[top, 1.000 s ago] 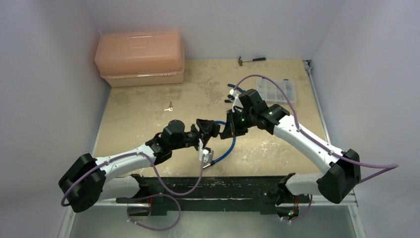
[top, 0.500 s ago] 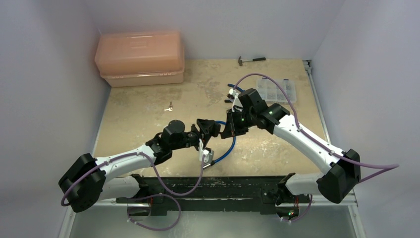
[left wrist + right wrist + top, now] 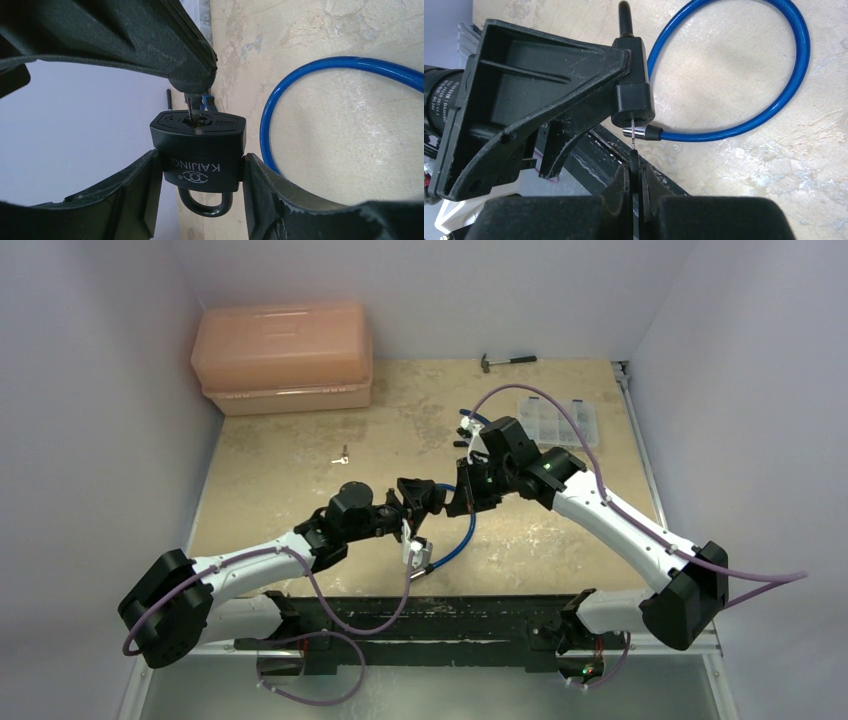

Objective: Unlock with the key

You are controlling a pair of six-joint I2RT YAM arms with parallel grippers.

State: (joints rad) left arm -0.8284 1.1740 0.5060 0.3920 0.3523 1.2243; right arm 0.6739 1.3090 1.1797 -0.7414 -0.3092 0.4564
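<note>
My left gripper (image 3: 200,167) is about half open and clamped across the narrow edges of the padlock (image 3: 200,150), keyhole end pointing away from the wrist and shackle hanging back towards it. My right gripper (image 3: 634,172) is pinched almost fully closed on the black head of the key (image 3: 633,154). The thin blade runs straight out from those fingertips into the keyhole. The blue cable (image 3: 350,60) loops on the table beyond both tools.

I judge the key light but delicate. That slim blade would bend or bind if I twist off-axis, and its small smooth head could slip between the pads. The head is the only sensible hold. The padlock looks heavy and rigid, fine for a firm squeeze.
</note>
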